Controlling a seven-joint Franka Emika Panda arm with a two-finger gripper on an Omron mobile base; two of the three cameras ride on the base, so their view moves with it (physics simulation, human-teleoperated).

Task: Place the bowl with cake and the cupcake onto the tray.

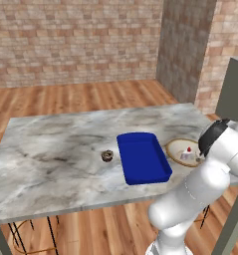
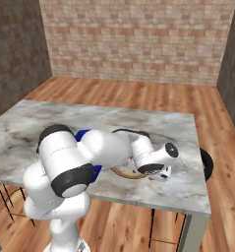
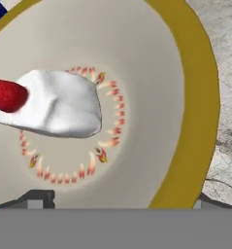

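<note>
Marble counter, brick-walled kitchen: gripper (image 3: 120, 202) low over the bowl with cake (image 1: 179, 148).
Jaws spread wide, empty, astride its tan rim at four o'clock; bowl sits beside the tray (image 1: 143, 157), cupcake (image 1: 107, 155) opposite. Stiff, likely slick: pinch the rim, keep level.

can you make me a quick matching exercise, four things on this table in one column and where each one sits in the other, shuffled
Things:
1. tray
2. cupcake
3. bowl
4. cake slice

Places, as the left base view shows them:
A. inside the bowl, white with a red top
B. on the marble to the left of the tray, apart from it
C. middle of the table, nothing on it
D. on the marble just right of the tray, with the tool open low over it

Pairs: 1-C, 2-B, 3-D, 4-A
</note>
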